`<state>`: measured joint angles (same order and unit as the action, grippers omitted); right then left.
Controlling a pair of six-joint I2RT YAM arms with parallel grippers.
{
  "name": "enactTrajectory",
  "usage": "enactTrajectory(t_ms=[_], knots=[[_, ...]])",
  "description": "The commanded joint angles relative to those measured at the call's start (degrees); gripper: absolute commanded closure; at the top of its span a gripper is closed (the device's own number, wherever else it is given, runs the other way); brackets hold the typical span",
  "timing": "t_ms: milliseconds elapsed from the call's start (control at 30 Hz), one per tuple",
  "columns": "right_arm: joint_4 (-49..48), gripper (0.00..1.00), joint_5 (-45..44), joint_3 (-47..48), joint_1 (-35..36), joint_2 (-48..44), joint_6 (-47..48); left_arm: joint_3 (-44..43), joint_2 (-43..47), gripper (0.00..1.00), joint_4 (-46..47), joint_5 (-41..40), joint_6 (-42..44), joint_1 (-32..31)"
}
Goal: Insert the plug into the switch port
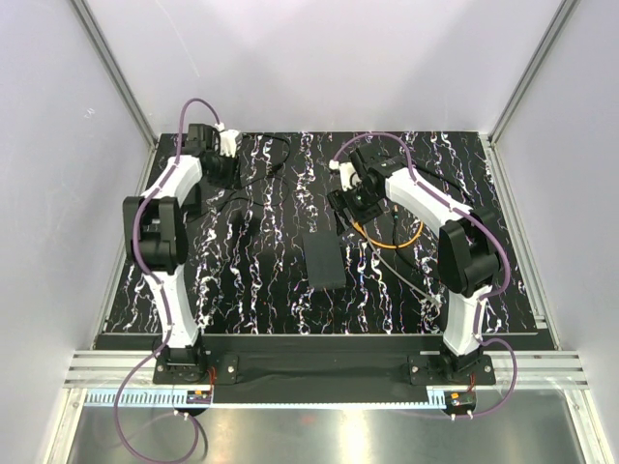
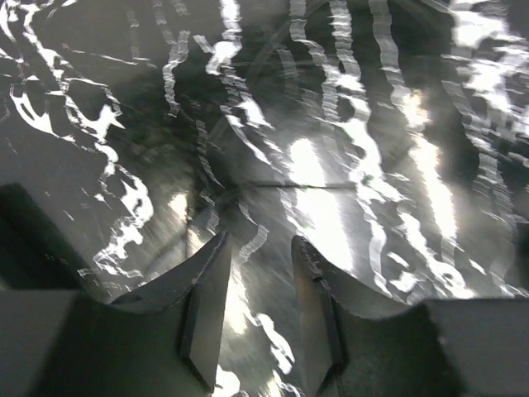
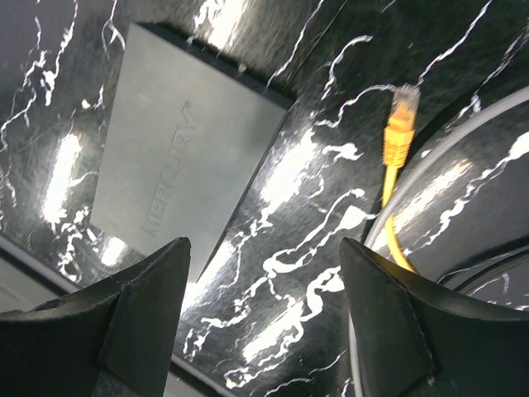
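Viewing from the right wrist, you find the right gripper (image 3: 263, 248) spread wide over the mat (image 3: 306, 207), holding nothing. The plug (image 3: 400, 124) lies flat ahead of one finger; the switch (image 3: 173, 157) lies ahead of the other. Its port cannot be made out. The left gripper (image 2: 260, 244) stands partly parted and empty, well apart from both.

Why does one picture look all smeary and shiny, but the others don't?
Left wrist view: the glossy table is blurred, so its white veins and the lamp glare smear into streaks. Right wrist view: much sharper, the raised letters on the black box are readable and the yellow plug is crisp, with some bright glare patches. Top view: evenly lit, with hardly any glare.
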<state>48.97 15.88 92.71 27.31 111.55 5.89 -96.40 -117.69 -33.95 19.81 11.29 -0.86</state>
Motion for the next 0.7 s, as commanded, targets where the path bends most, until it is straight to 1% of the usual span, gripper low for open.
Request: enactTrajectory(t_ms=[0,67,267,400,533,667], knots=[[2.1,0.2,2.2,2.9,-0.1,-3.5,-0.8,-6.9,-3.4,0.6,-0.4,-5.9,-0.7,0.0],[2.4,0.2,2.1,2.9,-0.1,-3.5,-0.7,-8.9,-5.8,0.61,-1.1,-7.0,-0.6,0.1],[2.4,0.2,3.5,2.8,-0.2,-3.0,-1.0,-8.9,-8.6,0.6,-0.1,-10.1,0.0,0.0],[2.4,0.2,3.4,3.0,-0.2,-2.9,-1.0,-12.1,-11.2,0.61,-2.7,-11.2,-0.3,0.1],[2.7,0.2,3.5,3.4,-0.2,-2.6,-0.9,-14.6,-13.0,0.65,-4.2,-13.0,-0.3,0.0],[3.0,0.2,3.3,3.6,-0.3,-2.4,-0.6,-17.0,-14.8,0.67,-6.7,-13.7,0.5,0.0]])
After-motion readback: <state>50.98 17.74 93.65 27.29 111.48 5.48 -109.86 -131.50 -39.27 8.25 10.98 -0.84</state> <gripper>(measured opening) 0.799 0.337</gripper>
